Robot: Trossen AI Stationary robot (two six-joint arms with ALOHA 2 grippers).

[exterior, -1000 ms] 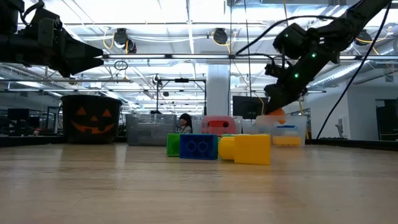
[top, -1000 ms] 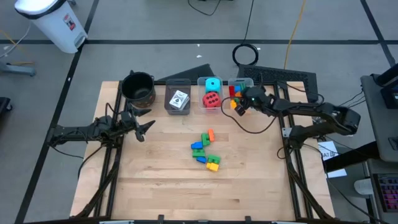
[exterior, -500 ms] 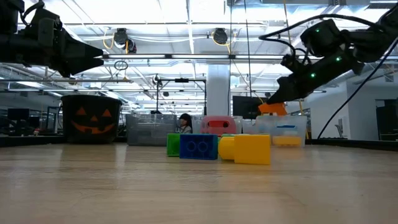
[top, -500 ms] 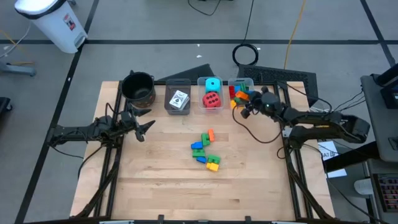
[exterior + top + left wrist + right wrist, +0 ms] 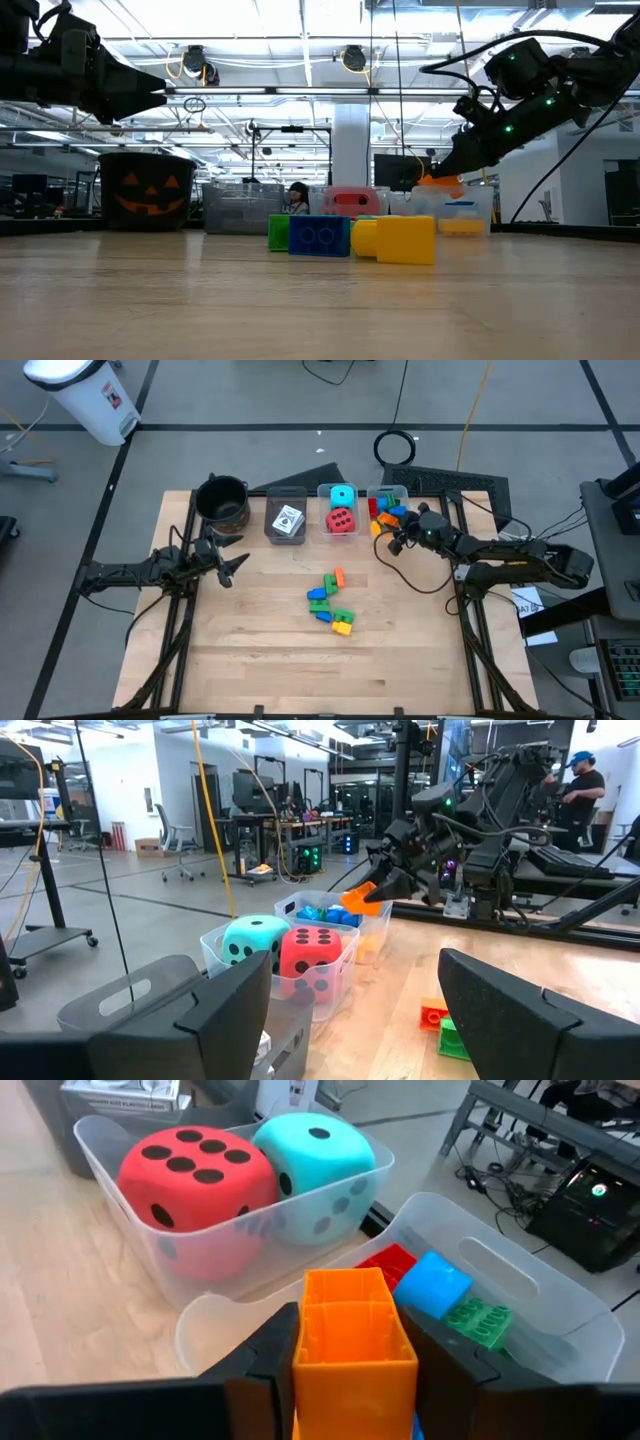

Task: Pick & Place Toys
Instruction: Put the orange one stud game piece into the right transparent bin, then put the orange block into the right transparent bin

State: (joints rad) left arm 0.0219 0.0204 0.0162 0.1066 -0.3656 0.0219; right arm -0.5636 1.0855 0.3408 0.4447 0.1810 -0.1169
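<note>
Light wooden plank table [image 5: 260,650] is sitting on a grey floor w/ dark tape lines. Along its far edge: black round pot w/ an orange pumpkin face [image 5: 146,190], then grey plastic bin [image 5: 286,501], then two clear plastic bins, middle one [image 5: 150,1245] just beside the end one [image 5: 520,1295], walls nearly touching. White lidded trash can [image 5: 85,395] is standing well off the table's far-left corner. Black cable coil [image 5: 396,448] is lying on the floor behind the bins, yellow cord [image 5: 472,415] running past it. Dark flat mat [image 5: 470,485] is lying by the far-right corner. In the room beyond, a person in a dark top & blue cap [image 5: 582,785] is standing by desks; office chair [image 5: 177,845] further back.
</note>
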